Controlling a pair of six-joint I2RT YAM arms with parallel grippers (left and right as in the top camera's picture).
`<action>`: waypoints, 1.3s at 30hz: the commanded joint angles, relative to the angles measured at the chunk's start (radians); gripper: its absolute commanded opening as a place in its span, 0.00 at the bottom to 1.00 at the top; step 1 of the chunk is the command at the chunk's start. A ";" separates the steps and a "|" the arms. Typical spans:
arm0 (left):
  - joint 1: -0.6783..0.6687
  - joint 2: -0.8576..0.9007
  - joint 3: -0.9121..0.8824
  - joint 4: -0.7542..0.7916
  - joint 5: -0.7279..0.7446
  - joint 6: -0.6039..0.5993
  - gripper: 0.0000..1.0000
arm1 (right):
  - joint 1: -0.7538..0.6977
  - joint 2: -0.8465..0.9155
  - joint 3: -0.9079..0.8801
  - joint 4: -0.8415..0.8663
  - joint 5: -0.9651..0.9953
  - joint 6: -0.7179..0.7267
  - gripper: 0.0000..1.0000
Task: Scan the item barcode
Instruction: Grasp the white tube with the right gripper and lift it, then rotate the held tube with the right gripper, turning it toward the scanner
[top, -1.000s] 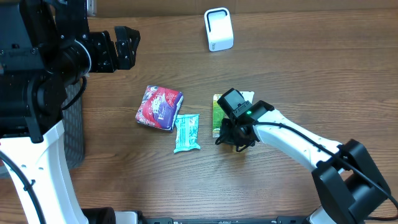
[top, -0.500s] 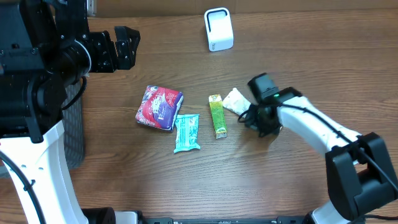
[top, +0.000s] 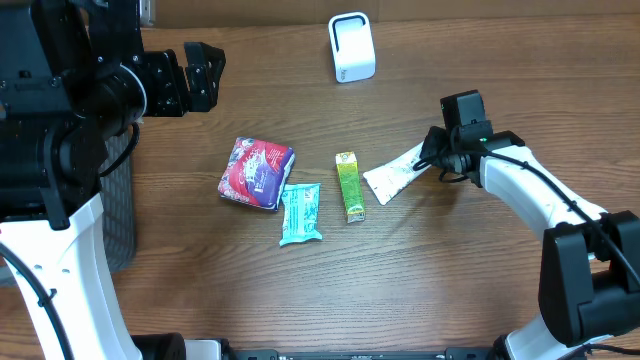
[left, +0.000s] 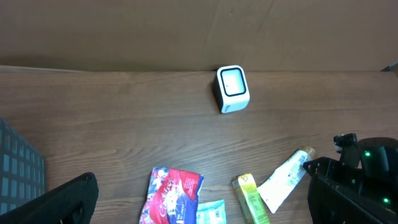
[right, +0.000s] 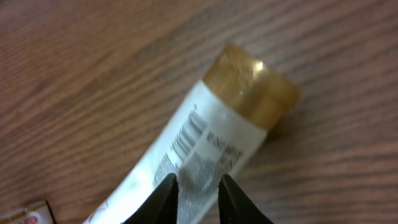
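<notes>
Right of centre in the overhead view, the white squeeze tube with a gold cap (top: 398, 173) lies flat on the wooden counter (top: 450, 290), barcode up. Over its cap end hangs the right claw (top: 436, 160), tips slightly apart; whether they touch it I cannot tell. The left claw (top: 198, 78), upper left, gapes wide, empty. The small white scanner (top: 352, 47) stands well apart at top centre. A loose pinch on so floppy a tube could let it slip or twist, hiding the barcode from the scanner.

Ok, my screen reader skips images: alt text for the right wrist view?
White tube with a gold cap lying on a wood table, barcode up; the right tool, fingertips slightly parted, frames it at the bottom.
</notes>
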 joint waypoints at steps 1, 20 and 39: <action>0.002 0.002 0.010 0.003 -0.002 0.016 1.00 | -0.009 0.001 0.002 0.010 -0.052 -0.036 0.38; 0.002 0.002 0.010 0.003 -0.002 0.016 0.99 | 0.000 0.024 -0.108 0.016 -0.243 0.400 0.82; 0.002 0.002 0.010 0.003 -0.002 0.016 1.00 | 0.016 0.024 -0.212 0.245 -0.244 0.322 0.32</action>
